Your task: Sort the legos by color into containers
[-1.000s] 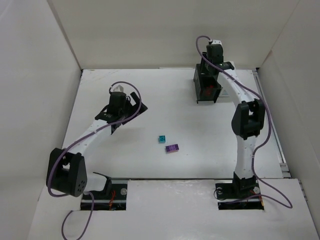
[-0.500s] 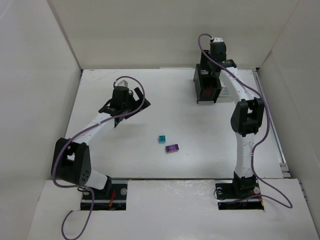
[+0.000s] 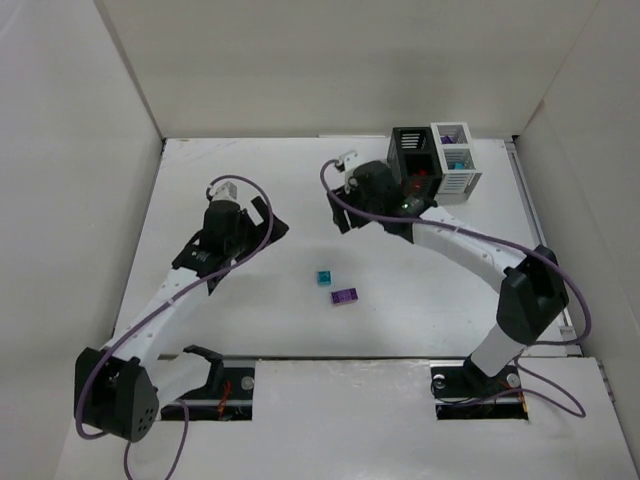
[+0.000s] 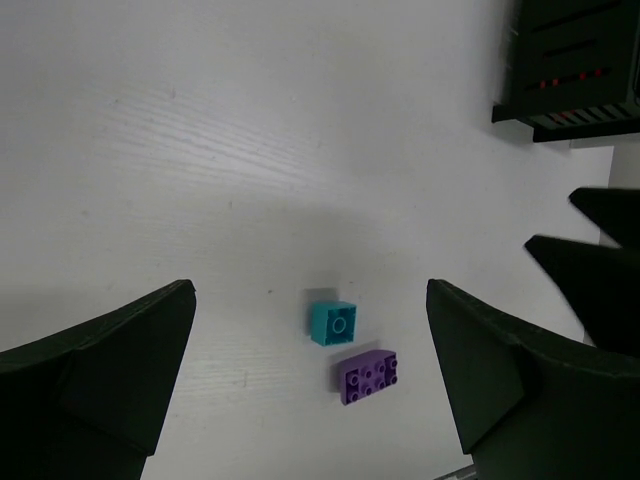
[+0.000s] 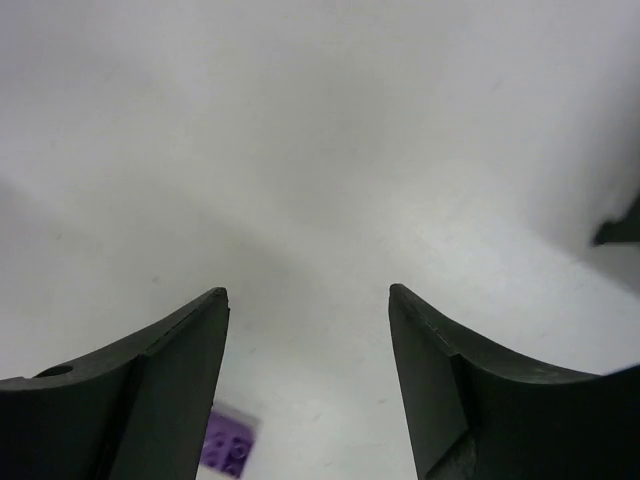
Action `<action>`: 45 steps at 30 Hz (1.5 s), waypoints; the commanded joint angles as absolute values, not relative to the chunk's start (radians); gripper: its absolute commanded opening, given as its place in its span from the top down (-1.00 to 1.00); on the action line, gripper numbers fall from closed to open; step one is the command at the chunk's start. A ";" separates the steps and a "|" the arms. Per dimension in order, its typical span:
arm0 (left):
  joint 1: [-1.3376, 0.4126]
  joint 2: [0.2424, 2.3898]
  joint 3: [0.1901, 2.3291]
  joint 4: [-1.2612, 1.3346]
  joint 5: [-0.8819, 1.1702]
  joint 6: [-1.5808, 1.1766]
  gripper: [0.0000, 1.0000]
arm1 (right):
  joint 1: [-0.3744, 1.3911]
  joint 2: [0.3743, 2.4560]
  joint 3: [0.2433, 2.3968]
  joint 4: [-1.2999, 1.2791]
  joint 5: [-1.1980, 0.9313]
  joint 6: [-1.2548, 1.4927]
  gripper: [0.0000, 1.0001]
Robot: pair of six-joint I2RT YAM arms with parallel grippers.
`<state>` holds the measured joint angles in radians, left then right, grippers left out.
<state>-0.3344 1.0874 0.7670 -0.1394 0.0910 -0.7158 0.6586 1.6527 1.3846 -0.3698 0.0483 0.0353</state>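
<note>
The white painted tabletop [image 4: 200, 150] is matt, with a faint wood-like grain. The small teal square plastic brick [image 4: 333, 322] and the purple studded plastic brick [image 4: 367, 375] look smooth and slightly shiny. The black slatted plastic bin [image 4: 570, 50] looks matt.

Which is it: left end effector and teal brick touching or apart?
Apart. Top external view shows bare table between left end effector and teal brick.

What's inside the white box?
A teal brick lies in the near part of the white box. What is in the far part is a purple brick. The walls cover the rest, so any more bricks cannot be seen.
</note>
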 commanded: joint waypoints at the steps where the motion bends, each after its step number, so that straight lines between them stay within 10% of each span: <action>1: -0.347 0.941 0.713 -0.244 0.031 -0.742 -1.00 | 0.782 1.628 1.275 -0.337 0.086 0.246 -0.41; 22: -0.356 0.548 0.591 -0.413 0.086 -0.778 -1.00 | 1.089 1.810 1.236 -0.411 0.534 0.854 -0.85; 45: -0.356 0.508 0.601 -0.431 0.066 -0.796 -1.00 | 1.078 1.977 1.324 -0.380 0.557 0.824 -0.59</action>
<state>-0.3519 0.5083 0.5945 -0.4408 0.0772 -0.7921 1.0863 1.9591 1.2930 -0.4038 0.5426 0.8097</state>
